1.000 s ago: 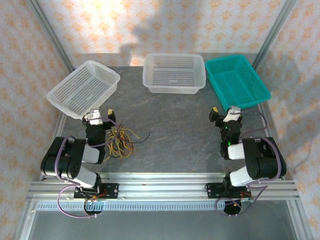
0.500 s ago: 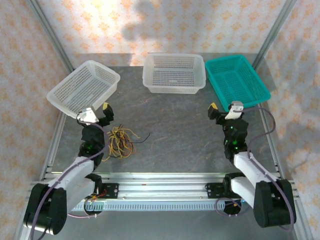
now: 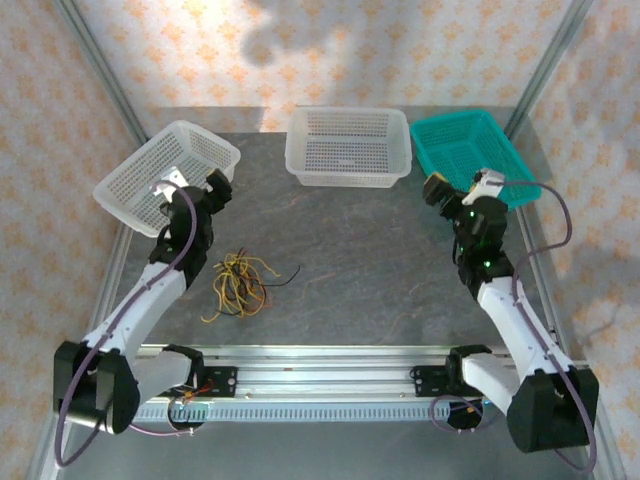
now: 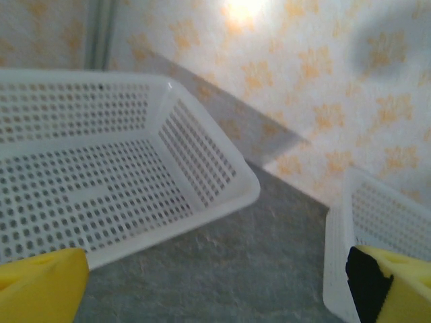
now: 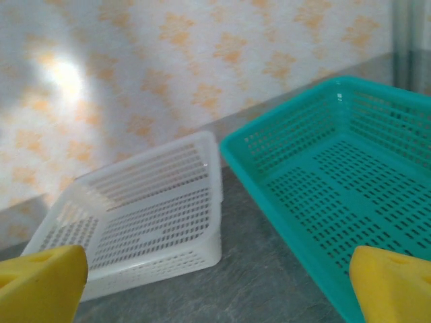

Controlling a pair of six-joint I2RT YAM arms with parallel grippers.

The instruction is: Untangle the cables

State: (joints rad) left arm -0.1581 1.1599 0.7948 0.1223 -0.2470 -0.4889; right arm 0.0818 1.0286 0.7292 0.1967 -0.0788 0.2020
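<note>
The cables (image 3: 240, 283) lie in one tangled bunch of yellow, black and reddish-brown strands on the grey table, left of centre, with one dark end trailing to the right. My left gripper (image 3: 192, 183) is raised well behind the bunch, at the near rim of the left white basket (image 3: 115, 195), open, with nothing between its yellow fingers (image 4: 40, 286). My right gripper (image 3: 462, 185) is raised at the near corner of the teal basket (image 3: 520, 165), far to the right of the cables. It is open and empty too, its yellow fingertips (image 5: 394, 286) wide apart.
Three baskets line the back of the table: the tilted left white basket (image 4: 202, 202), a middle white basket (image 3: 345, 180) (image 5: 148, 262) and the teal basket (image 5: 269, 182). Metal frame posts stand at the back corners. A metal rail (image 3: 330, 375) runs along the near edge.
Both arms have stretched forward and lifted, carrying the grippers toward the baskets. The left gripper has moved away from the cables, which lie unmoved. Both grippers stayed open.
</note>
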